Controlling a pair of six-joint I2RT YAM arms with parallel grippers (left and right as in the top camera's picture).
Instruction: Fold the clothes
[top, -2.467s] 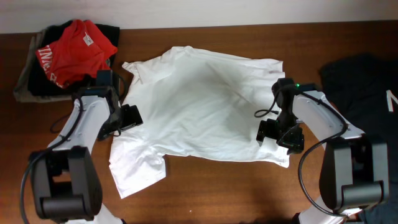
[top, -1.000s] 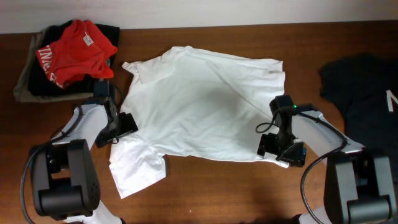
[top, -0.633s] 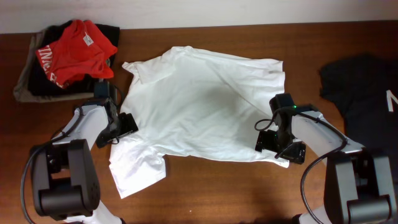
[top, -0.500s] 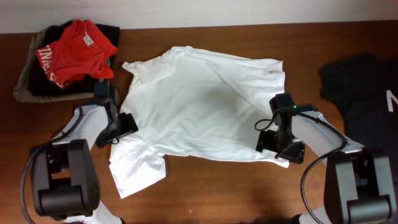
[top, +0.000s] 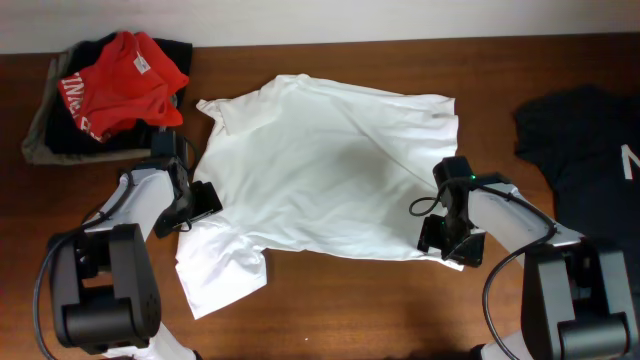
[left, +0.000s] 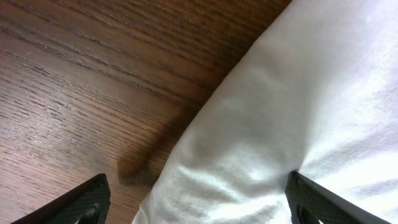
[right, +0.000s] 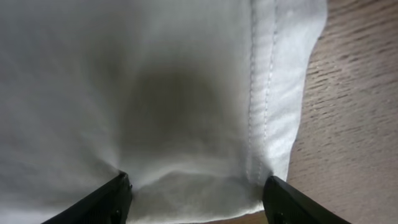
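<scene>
Large plain white short-sleeved cotton T-shirt (top: 320, 170) lies spread in the middle of the brown wood-grain worktop (top: 350, 310), mostly flat, with soft wrinkles. It lies sideways: stitched hem toward the right edge, one sleeve sticking out at the near-left corner, another folded flap at the far left. Left gripper (top: 205, 200) sits low at the shirt's left edge, just above the near sleeve. In the left wrist view its black fingertips (left: 81, 199) stand far apart, released, with the rounded cloth edge and a strip of bare wood between them; nothing is pinched. Right gripper (top: 445, 240) is down on the near-right corner of the shirt, at the hem. In the right wrist view its fingertips (right: 112, 196) straddle the double-stitched hem, jaws apart, cloth slightly puckered between the tips and bare worktop to the right; no closed pinch is visible, so it reads as unclenched. Both arms reach in from the near side, one on each flank of the shirt. Crumpled red garment with white lettering (top: 125, 75) sits on a dark folded pile (top: 40, 135) at the far-left corner, well apart from the white shirt. Black T-shirt with a white mark (top: 585, 140) lies at the right edge of the worktop, partly out of frame, near the right arm but not touching the white shirt.
</scene>
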